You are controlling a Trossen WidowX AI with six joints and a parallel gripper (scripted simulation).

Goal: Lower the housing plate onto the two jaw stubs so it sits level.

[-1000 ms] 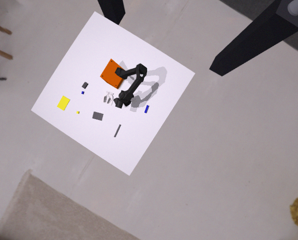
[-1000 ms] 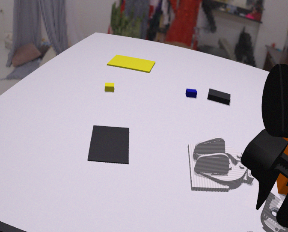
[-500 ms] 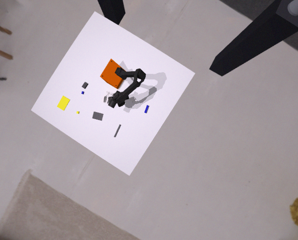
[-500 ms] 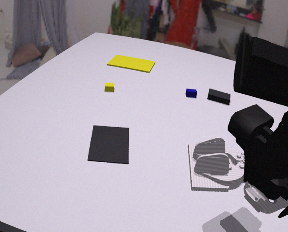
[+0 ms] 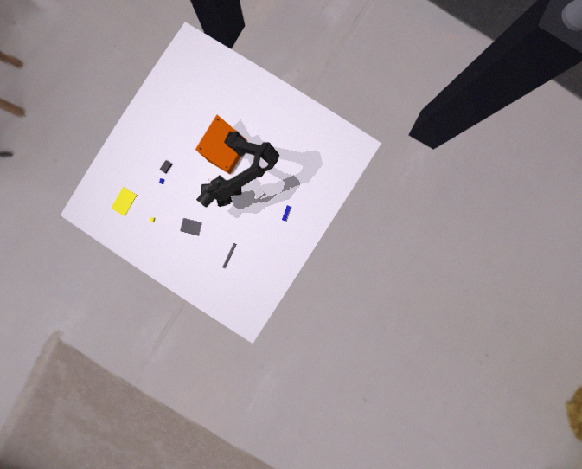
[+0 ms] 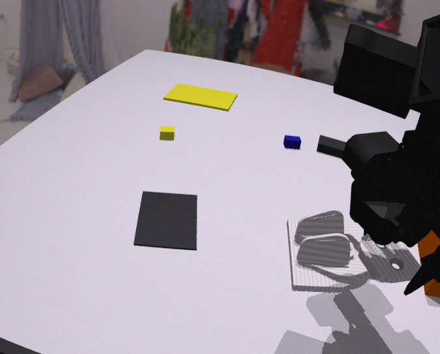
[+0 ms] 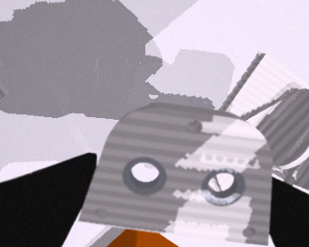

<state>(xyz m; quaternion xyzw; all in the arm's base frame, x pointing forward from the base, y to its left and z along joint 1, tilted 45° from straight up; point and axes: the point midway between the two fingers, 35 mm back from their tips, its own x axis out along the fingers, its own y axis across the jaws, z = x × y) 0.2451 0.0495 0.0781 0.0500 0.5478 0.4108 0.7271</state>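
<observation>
The housing plate (image 6: 384,271) (image 7: 182,146) is between the gripper's fingers, above the table near the right side of the ribbed base (image 6: 294,266); whether it touches the stubs, I cannot tell.

Left to right in the exterior view, there are one dark bar (image 5: 229,255) (image 6: 12,346), one dark flat rectangle (image 5: 191,226) (image 6: 166,221), one yellow block (image 5: 152,219) (image 6: 167,133), one yellow slab (image 5: 124,201) (image 6: 201,96) and one blue block (image 5: 161,181) (image 6: 291,142). Next come two jaws (image 6: 323,251) on the one base, one dark block (image 5: 165,166) (image 6: 330,146), partly hidden, and one gripper (image 5: 215,191) (image 6: 395,266) (image 7: 176,172), its two fingers set wide and pinching the plate by its sides. One orange box (image 5: 218,144) (image 6: 435,247) is farthest right. The top view adds one blue bar (image 5: 286,213).

The plate is striped grey, paler on the right in the wrist view, with one rounded end, one straight end, two large round holes with dark rims and three small dimples.
</observation>
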